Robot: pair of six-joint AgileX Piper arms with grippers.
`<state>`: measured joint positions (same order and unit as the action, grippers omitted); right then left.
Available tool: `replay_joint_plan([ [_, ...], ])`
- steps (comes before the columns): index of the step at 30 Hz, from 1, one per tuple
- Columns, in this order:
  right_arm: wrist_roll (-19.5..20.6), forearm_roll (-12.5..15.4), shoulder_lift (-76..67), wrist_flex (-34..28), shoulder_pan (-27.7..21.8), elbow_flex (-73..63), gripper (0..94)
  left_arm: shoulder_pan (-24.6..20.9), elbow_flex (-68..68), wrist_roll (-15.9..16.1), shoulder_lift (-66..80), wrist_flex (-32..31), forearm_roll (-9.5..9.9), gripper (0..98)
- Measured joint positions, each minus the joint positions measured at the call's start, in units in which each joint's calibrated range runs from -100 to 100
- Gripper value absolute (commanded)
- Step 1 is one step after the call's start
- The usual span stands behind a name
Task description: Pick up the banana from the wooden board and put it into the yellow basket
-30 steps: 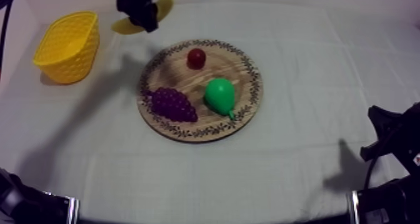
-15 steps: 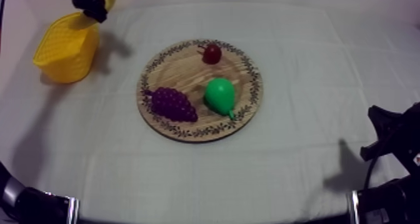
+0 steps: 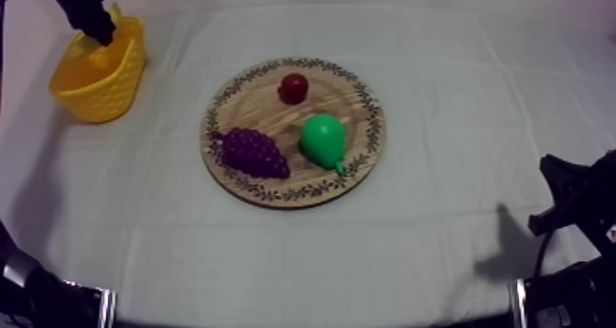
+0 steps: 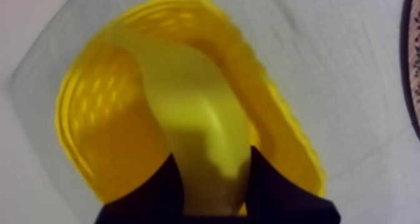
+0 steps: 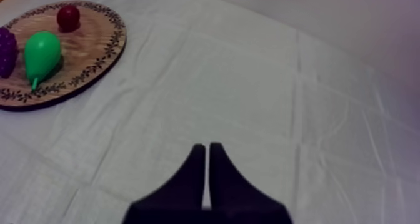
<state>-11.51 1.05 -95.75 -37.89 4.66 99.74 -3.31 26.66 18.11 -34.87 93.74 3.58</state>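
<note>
My left gripper (image 3: 92, 22) hangs over the yellow basket (image 3: 99, 71) at the table's far left. It is shut on the banana (image 4: 200, 126), which curves away from the fingers above the basket's opening (image 4: 94, 132). The round wooden board (image 3: 275, 112) lies mid-table and carries a small red fruit (image 3: 293, 87), a bunch of grapes (image 3: 252, 153) and a green pear (image 3: 323, 139). My right gripper (image 5: 207, 152) is shut on nothing, low over the cloth to the right of the board (image 5: 94, 45); in the top view that gripper (image 3: 573, 203) rests at the right edge.
The board's dark rim (image 4: 412, 51) shows beside the basket in the left wrist view. From the right wrist I see the pear (image 5: 42, 54), the red fruit (image 5: 69, 17) and the grapes (image 5: 6, 51) on the board. Bare cloth (image 3: 440, 249) surrounds the board.
My left gripper has carried the banana leftward from behind the board to above the basket. The small red fruit rolled a little on the board. The right arm stayed still.
</note>
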Motion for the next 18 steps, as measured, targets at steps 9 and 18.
replay_joint_plan([
  [9, 0.0, 0.0, 0.0, 0.0, 0.0, 0.0, 0.4, -1.4, 1.4, -1.7, -3.8, -0.2, -0.31, 36.3],
  [18, 0.0, 0.0, 0.0, 0.0, 0.0, 0.0, 0.4, -1.9, 0.1, -4.9, -5.1, -1.9, -0.56, 46.2],
])
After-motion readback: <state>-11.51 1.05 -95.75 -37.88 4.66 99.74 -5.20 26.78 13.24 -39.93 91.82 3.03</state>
